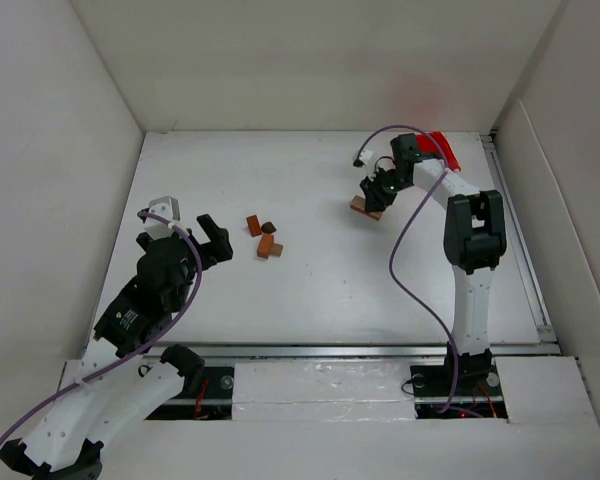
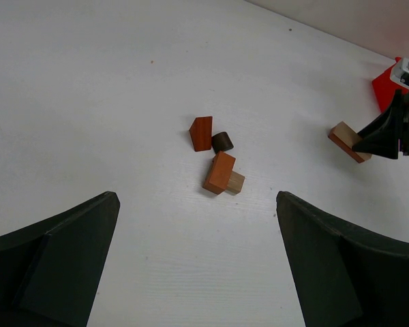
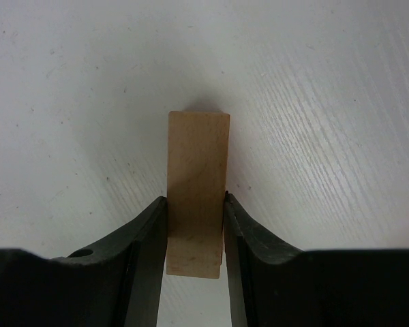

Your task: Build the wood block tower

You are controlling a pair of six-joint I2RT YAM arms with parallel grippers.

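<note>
We see right gripper (image 3: 195, 199) pinching one tan block (image 3: 198, 150), long axis pointing straight away from the wrist, just right of table (image 1: 330, 290) centre. We count four loose blocks (image 2: 219, 172) clustered mid-table. The left gripper (image 2: 196, 201) is wide open, empty.

Top: high, rearward, looking down on the whole table (image 1: 310, 290). Left wrist: low, oblique, sharing blocks (image 2: 219, 172) with top. Right wrist: close above one tan block (image 3: 198, 184).

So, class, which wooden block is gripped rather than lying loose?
The tan block, alone just right of the table's centre, clamped in the right gripper. The other four lie loose in a cluster to its left, untouched.
</note>
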